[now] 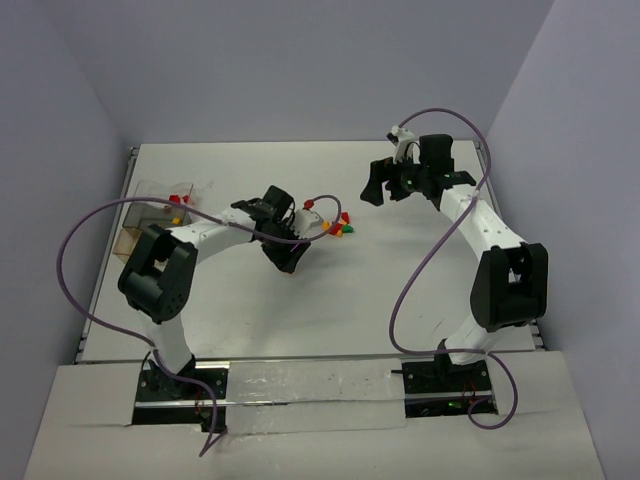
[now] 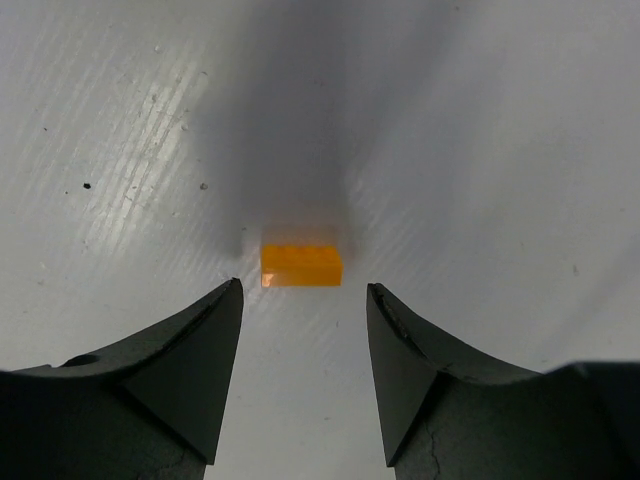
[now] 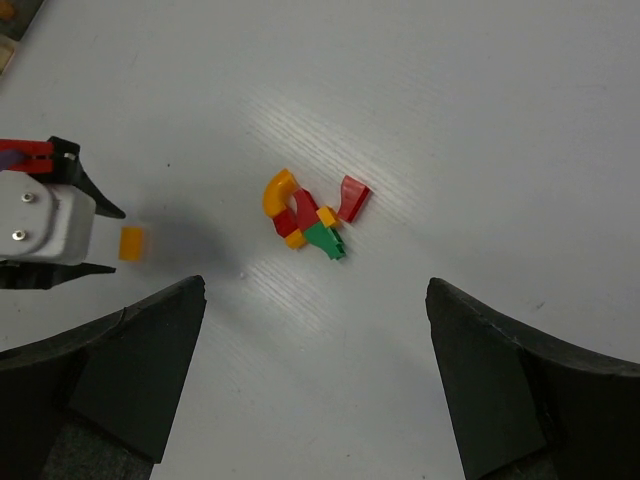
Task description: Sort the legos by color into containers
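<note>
Left gripper spread open, low over the table. One orange lego lies just ahead of its fingertips, centred on the gap, untouched. Step in hand: picking this brick. Next, probably: ease forward, close on its short ends. Right gripper wide open, empty, with the remaining legos clustered ahead of it. Containers well to the left of the left gripper.

White scuffed table, plain pale walls behind it

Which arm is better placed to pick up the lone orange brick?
Left. The left tool is open right at the orange brick, which lies just ahead of its gap. The right tool is open farther off, facing the pile.
</note>
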Controlling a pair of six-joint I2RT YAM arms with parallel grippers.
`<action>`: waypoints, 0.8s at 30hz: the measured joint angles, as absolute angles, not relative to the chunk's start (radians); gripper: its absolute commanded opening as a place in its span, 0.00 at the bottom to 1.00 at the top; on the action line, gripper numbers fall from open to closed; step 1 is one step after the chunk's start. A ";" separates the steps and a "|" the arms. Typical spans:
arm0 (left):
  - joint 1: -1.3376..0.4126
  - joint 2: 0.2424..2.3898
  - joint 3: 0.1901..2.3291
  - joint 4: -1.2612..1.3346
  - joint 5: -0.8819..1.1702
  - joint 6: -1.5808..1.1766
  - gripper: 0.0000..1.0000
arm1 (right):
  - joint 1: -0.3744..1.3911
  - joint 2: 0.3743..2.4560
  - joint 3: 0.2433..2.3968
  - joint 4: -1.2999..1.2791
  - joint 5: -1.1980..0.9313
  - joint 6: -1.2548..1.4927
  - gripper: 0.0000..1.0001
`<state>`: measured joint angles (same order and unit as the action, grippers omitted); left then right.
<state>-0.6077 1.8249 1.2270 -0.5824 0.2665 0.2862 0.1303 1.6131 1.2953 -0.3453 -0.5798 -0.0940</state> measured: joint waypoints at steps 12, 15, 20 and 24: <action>-0.647 1.886 1.252 -0.587 0.180 0.240 0.60 | 0.130 1.613 1.295 -0.346 -0.591 -0.094 0.97; -0.647 1.896 1.262 -0.585 0.178 0.243 0.57 | 0.130 1.613 1.295 -0.346 -0.592 -0.095 0.97; -0.648 1.898 1.262 -0.586 0.177 0.251 0.45 | 0.130 1.613 1.295 -0.348 -0.592 -0.098 0.97; -0.649 1.898 1.262 -0.586 0.175 0.256 0.36 | 0.130 1.613 1.295 -0.353 -0.592 -0.098 0.97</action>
